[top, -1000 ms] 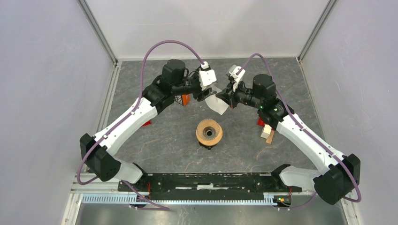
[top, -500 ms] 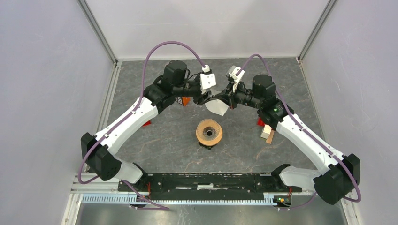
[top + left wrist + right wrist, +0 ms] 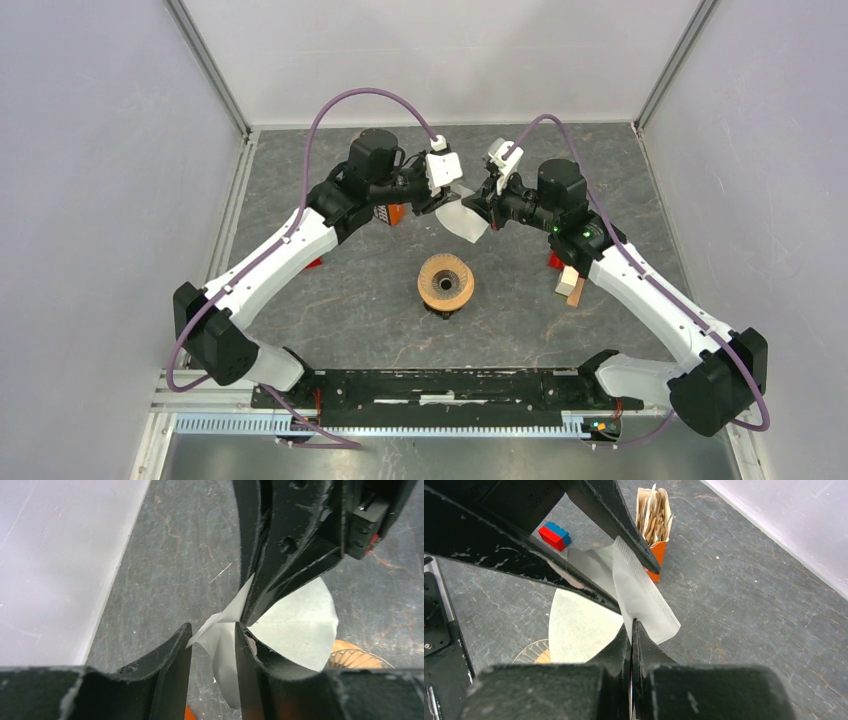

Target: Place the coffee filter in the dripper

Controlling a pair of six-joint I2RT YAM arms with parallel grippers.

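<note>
Top external view: my two arms reach in from the near edge and meet over the far middle of the grey, stone-patterned counter (image 3: pixel 340 300). Between them, lifted clear of the counter, hangs the coffee filter (image 3: pixel 463 224), a white paper fan. The dripper (image 3: pixel 446 283), a ribbed glass cone in a tan wooden ring, stands upright on the counter nearer the arm bases. It is apart from the filter, and I can see nothing inside it.

Right wrist view: the right gripper (image 3: pixel 631 630) has its fingers pressed fully together on the crimped seam of the filter and carries it. An orange holder (image 3: pixel 653 520) stuffed with brown papers and a red and blue block (image 3: pixel 555 535) sit on the counter beyond.

Left wrist view: the left gripper (image 3: pixel 212 630) has its fingers set narrow with a gap showing. One finger sits on each side of a loose flap near the filter's pointed end, straddling the flap rather than pinching it.

I judge the task roughly midway. The filter is picked up and held in the air, and the two arms look set to pull its layers apart. What is left is to open it into a cone, carry it over the dripper and seat it point down inside.
</note>
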